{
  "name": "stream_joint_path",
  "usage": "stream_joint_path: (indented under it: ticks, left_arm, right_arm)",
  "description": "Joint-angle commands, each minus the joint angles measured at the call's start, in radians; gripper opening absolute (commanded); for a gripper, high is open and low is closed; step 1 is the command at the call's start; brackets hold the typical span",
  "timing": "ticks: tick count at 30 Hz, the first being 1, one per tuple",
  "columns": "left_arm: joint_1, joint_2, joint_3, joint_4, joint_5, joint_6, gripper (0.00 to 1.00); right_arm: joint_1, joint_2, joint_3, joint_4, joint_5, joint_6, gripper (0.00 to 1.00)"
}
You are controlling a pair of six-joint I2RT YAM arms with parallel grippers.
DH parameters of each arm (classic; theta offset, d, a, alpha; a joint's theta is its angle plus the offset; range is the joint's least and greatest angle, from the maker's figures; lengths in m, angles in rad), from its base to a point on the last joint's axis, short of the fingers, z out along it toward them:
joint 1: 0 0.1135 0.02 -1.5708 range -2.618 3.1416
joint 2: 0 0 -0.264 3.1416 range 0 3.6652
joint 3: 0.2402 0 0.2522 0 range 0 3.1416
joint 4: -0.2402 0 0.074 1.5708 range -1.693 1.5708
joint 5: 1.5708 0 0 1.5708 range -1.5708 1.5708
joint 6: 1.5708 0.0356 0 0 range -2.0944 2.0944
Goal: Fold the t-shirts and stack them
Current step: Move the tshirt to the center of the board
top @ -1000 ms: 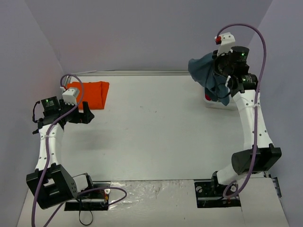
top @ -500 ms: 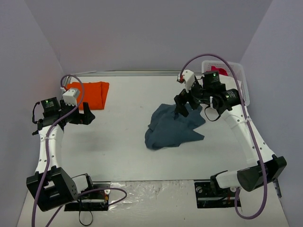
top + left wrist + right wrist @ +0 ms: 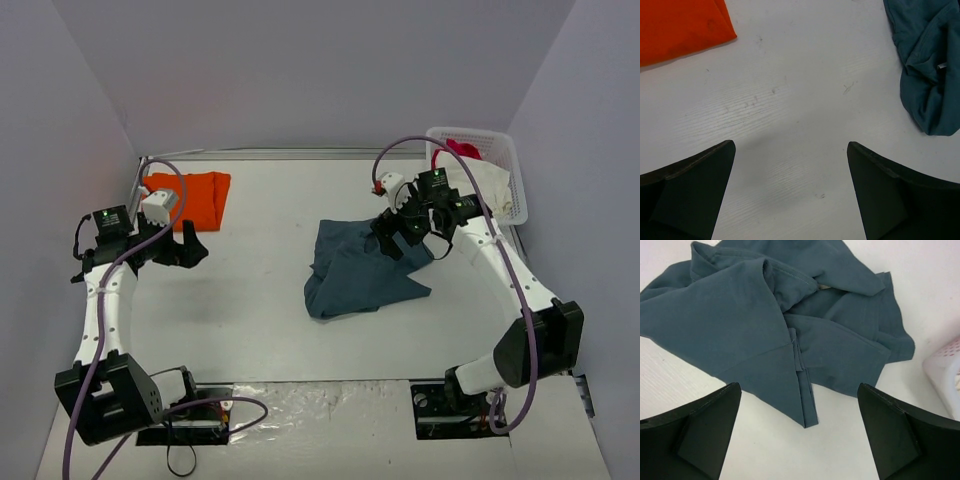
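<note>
From the overhead camera, the right arm's wrist covers the far right corner of the slate-blue t-shirt [image 3: 365, 270], and I cannot tell whether the fingertips of the right gripper [image 3: 396, 238] brush the cloth there. The left wrist camera crops the orange t-shirt [image 3: 190, 198] to one corner at the top left, and only an edge of the blue one shows at its right. The right gripper's jaws stand wide apart with nothing between them. In its wrist view the crumpled blue shirt lies spread below and ahead of the fingers, with a seam running toward the gap. The left gripper [image 3: 192, 250] is spread just as wide and holds nothing, hanging over bare table [image 3: 260, 320] just in front of the orange shirt. That shirt lies folded flat in the far left corner, well apart from the blue heap at centre right. A white basket [image 3: 480, 131] sits at the far right edge by the wall, holding a red-pink garment [image 3: 455, 150] and a white garment [image 3: 495, 190]. Open tabletop runs between the two shirts and along the near side, with walls closing in on the left, right and back.
</note>
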Motion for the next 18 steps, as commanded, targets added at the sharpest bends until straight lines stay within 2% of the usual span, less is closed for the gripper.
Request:
stream_joint_path:
  ticks: [1,6,18]
  left_arm:
    - [-0.030,0.001,0.052,-0.042,0.043,0.056,0.94]
    - [-0.042,0.020,0.058,-0.050,0.049,0.062,0.94]
    - [-0.047,0.041,0.060,-0.065,0.039,0.078,0.94]
  right_arm:
    - [-0.011,0.057,-0.021,0.024,-0.047,-0.012,0.98]
    - [0.020,0.160,0.024,-0.016,-0.190,-0.029,0.93]
    - [0.084,0.401,0.147,-0.062,-0.301,-0.047,0.88]
